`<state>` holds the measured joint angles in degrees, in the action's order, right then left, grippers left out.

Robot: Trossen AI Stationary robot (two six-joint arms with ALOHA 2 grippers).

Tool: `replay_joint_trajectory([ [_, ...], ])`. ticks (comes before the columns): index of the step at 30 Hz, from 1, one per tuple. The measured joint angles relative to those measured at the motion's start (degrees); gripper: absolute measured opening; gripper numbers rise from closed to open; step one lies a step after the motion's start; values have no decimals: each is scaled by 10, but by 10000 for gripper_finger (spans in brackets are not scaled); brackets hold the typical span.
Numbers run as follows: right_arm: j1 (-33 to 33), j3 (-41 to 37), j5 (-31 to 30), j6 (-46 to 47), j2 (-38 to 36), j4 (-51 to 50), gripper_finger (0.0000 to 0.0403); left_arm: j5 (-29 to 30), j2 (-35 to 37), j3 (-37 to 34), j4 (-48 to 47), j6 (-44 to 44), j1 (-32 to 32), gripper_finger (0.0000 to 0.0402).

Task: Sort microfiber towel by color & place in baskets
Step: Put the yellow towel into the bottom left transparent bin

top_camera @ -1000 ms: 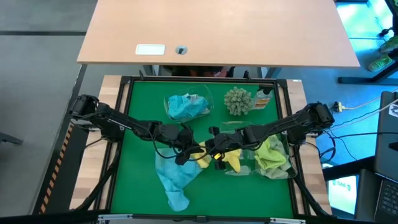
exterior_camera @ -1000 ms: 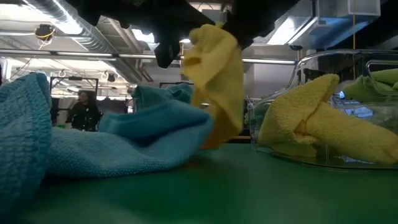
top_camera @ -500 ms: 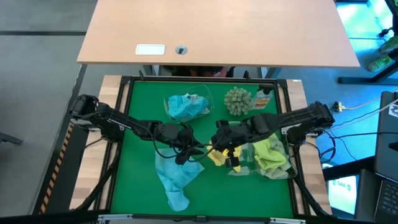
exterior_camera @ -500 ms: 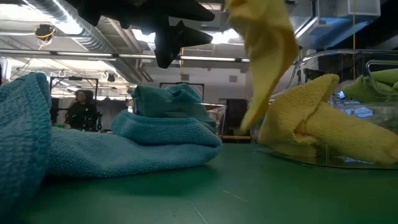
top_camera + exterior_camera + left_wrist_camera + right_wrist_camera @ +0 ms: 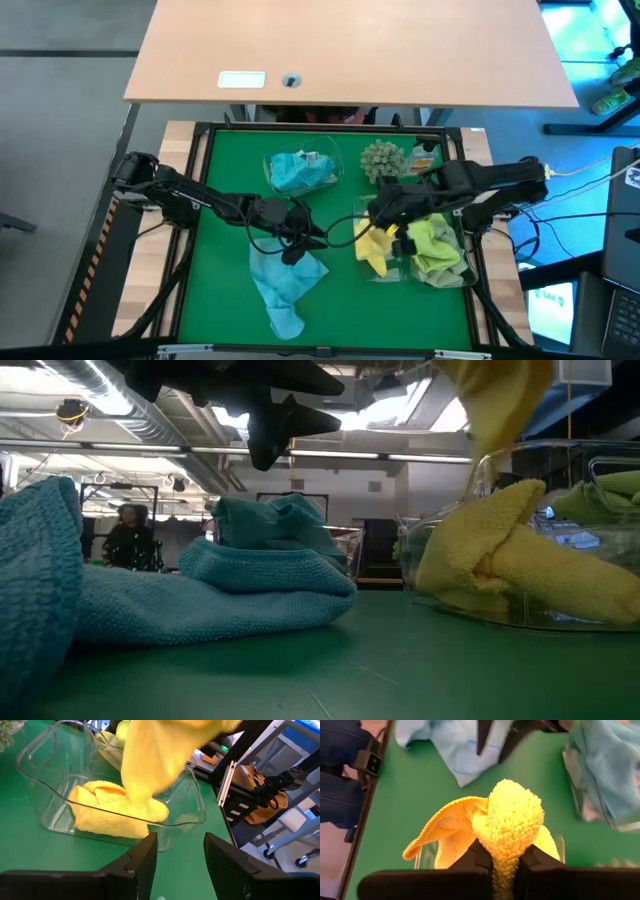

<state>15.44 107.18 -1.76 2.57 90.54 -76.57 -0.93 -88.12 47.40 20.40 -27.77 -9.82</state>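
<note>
Towel in transit: yellow towel [image 5: 375, 243] is pinched in the right gripper [image 5: 504, 856], jaws shut tight on a bunched fold, rest of the cloth hanging free. A second ago it hung over bare table [image 5: 225, 180] next to the blue towel [image 5: 285, 285]; now it's carried across and dangles over the yellow bin [image 5: 45, 762]. So the carry is basically done, release looks like what's left.

Left gripper [image 5: 177, 855] sits mid-table just beside the blue towel, jaws apart, holding nothing, same spot as before.

Bins:
- yellow bin: one folded yellow towel already lying inside, the held one hanging right above it.
- green bin [image 5: 463, 262], just beside it on the right edge: lime green towel [image 5: 438, 250] inside.
- blue bin [image 5: 335, 160], near the back of the table: light blue cloth [image 5: 300, 172] in it.

Blue towel on the mat is unsorted; my guess is it goes in the back bin next.

Spiky ball [image 5: 381, 161] and small bottle [image 5: 424, 160] sit at the back, untouched.
</note>
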Motion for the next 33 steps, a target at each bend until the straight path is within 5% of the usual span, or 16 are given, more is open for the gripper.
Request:
replay_joint_trajectory([
  [11, 0, -29, -48, 20, -20, -23, 25, 0, 0, 0, 0, 0, 0, 155],
  [25, -1, -411, -16, 48, -40, 279, 32, 0, 0, -1, -4, 0, -1, 155],
  [33, -1, -548, -23, 95, -40, 439, 32, 0, 0, -1, -4, 0, -1, 155],
])
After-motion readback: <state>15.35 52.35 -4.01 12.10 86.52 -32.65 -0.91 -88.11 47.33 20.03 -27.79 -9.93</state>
